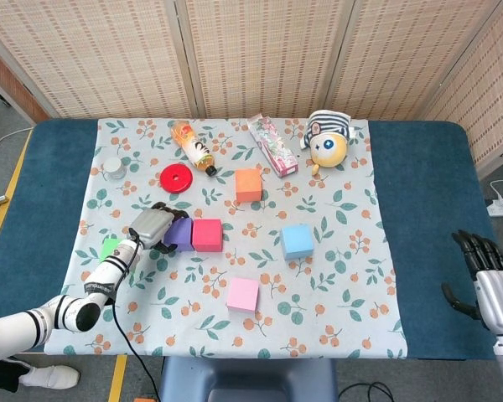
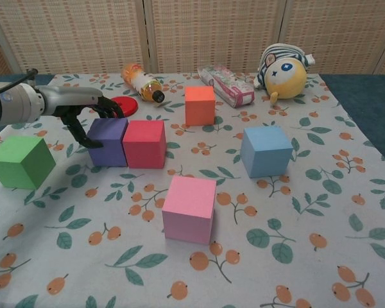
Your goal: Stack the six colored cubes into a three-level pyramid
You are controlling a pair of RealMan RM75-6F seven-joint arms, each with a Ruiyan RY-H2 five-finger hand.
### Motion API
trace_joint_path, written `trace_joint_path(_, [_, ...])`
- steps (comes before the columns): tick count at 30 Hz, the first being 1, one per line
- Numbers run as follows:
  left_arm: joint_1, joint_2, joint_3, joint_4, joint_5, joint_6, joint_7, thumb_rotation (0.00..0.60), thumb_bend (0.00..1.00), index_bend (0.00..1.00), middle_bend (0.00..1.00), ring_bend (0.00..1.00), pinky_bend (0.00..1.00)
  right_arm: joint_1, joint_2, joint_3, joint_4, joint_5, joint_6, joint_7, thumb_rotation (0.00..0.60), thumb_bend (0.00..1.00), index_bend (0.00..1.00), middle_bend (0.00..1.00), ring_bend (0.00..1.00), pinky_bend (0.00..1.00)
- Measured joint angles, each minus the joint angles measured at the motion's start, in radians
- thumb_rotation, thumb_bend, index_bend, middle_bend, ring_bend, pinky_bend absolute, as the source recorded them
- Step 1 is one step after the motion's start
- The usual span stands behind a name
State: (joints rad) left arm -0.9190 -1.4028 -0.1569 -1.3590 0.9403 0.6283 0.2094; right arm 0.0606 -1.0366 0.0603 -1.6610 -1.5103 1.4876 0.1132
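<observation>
**Purple cube pressed up against the red one**

Woven screens stand behind a blue table (image 1: 419, 167) spread with a leaf-and-berry cloth (image 1: 344, 276). Near the cloth's left edge, the left hand (image 1: 153, 226) grasps the purple cube (image 2: 108, 142), thumb at its front face and fingers at its back. That cube sits flush against the red cube (image 2: 144, 144), the two touching side by side. A green cube (image 2: 20, 161) rests apart at the left edge of the cloth. The orange cube (image 2: 200, 105) stands toward the far edge, the blue cube (image 2: 265, 151) right of centre, and the pink cube (image 2: 190, 209) nearest the front edge, each alone on the cloth. Off the table's right front corner, the right hand (image 1: 484, 280) hangs with fingers spread, holding nothing.

Along the far edge lie a bottle (image 1: 194, 147) on its side, a red disc (image 1: 176, 177), a wrapped packet (image 1: 272, 145) and a round plush toy (image 1: 328, 138). A small grey cap-like thing (image 1: 113, 169) sits near the far left corner.
</observation>
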Motion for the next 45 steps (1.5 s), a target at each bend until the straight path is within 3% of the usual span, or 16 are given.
trace_joint_path(45, [-0.033,-0.013,0.032,0.004,-0.004,0.007,-0.025,0.6,0.35,0.3,0.36,0.2,0.1,-0.008,-0.001,0.001,0.016,0.009,-0.001,0.017,0.6,0.0,0.0,0.05,0.0,0.06])
